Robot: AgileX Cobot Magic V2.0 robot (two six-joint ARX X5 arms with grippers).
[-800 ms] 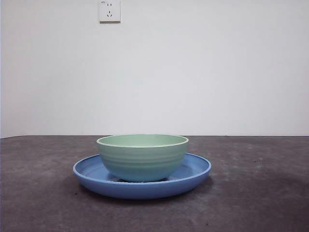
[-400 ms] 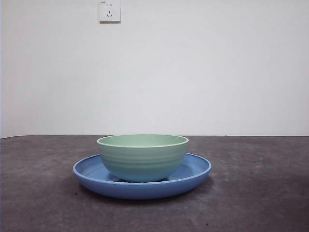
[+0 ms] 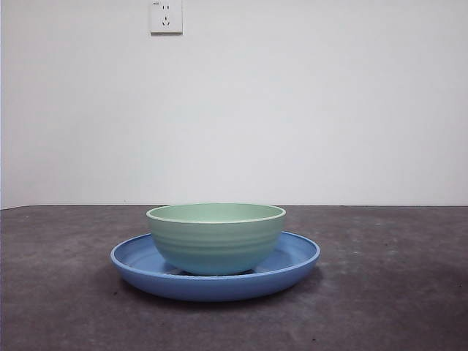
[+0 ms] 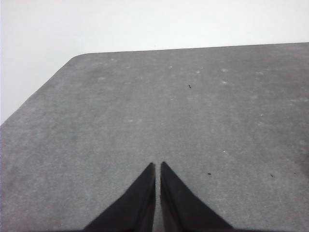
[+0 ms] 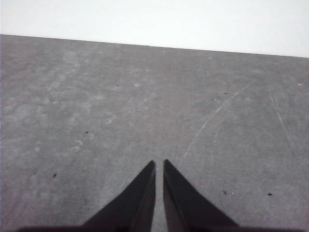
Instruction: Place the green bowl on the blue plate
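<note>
While I watch from my station, the dark grey table fills the lower part of the front view, with a white wall behind it. On the table rests the blue plate, wide and shallow. Inside it, upright and about centred, sits the green bowl, its base touching the plate's floor and its rim level. High on the wall I see a white socket. Neither arm appears in the front view. My left gripper hangs over bare tabletop, its jaws pressed nearly together with nothing between them. My right gripper does likewise, jaws closed and empty, over scratched table surface.
</note>
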